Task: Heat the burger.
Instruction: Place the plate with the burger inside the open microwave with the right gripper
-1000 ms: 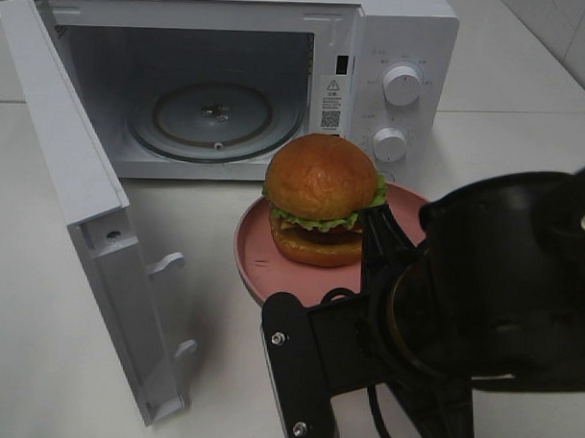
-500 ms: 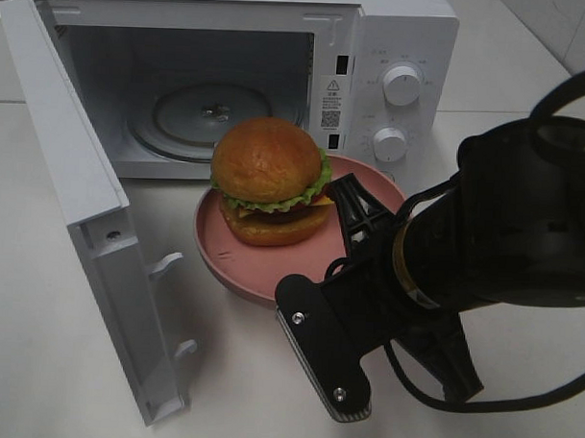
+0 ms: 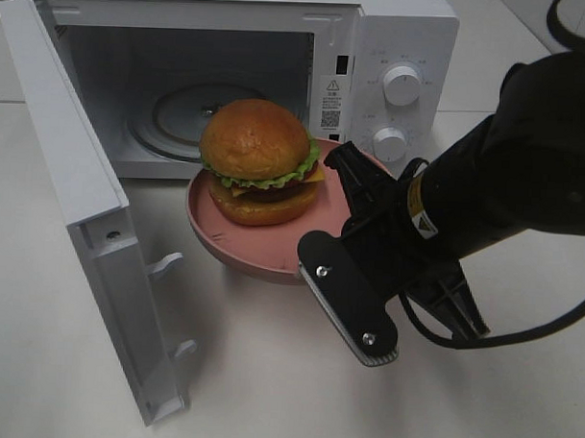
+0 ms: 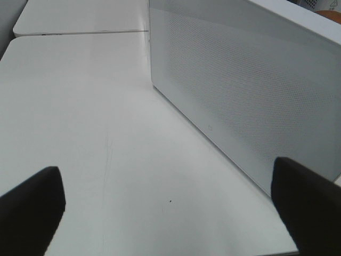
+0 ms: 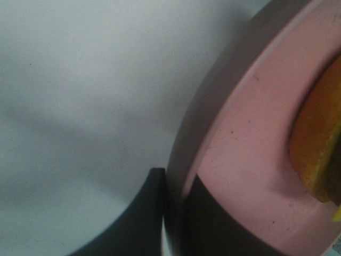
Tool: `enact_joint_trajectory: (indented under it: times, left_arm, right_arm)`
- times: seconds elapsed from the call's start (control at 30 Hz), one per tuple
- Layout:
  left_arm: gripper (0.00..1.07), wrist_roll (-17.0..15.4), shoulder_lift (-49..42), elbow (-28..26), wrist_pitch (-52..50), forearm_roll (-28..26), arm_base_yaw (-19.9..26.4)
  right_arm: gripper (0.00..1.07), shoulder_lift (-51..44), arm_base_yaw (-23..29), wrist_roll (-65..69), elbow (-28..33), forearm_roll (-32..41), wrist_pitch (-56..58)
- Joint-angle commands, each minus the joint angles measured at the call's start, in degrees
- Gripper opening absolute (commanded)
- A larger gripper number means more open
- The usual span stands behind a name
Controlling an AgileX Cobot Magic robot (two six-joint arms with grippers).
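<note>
The burger, with its brown domed bun and green lettuce edge, rides on a salmon-pink dish held just in front of the open microwave. My right gripper is shut on the dish's right rim. The right wrist view shows that grip from close up: right gripper, dish rim and a sliver of the burger. My left gripper is open over bare table, its dark fingers far apart, beside a white perforated panel of the microwave.
The microwave door swings out to the left of the dish. Inside sits a glass turntable. Two white knobs are on the right panel. White tabletop lies all around.
The right arm has carried the dish and burger left and toward the microwave opening. The grip on the rim has held. The left gripper stays open.
</note>
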Motion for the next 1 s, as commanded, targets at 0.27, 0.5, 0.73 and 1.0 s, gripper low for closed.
enact_joint_trajectory:
  times: [0.27,0.5,0.73,1.0]
  left_arm:
    - [1.0,0.17,-1.03,0.11,-0.11,-0.34,-0.06]
    - [1.0,0.17,-1.03,0.11,-0.11,-0.34,-0.06]
    - [1.0,0.17,-1.03,0.11,-0.11,-0.34,-0.06]
    - [1.0,0.17,-1.03,0.11,-0.11,-0.34,-0.06]
  right_arm:
    - [0.0,-0.57,-6.13,-33.23,-4.58,25.84,-0.97]
    - [0.0,-0.57,-7.1,-37.3,-4.7,28.19,-0.97]
    - [0.0,0.46,-7.1,-37.18,-5.5,28.25,-2.58]
    - [0.0,4.76,-6.99,-37.01,-9.74,28.25,-2.58]
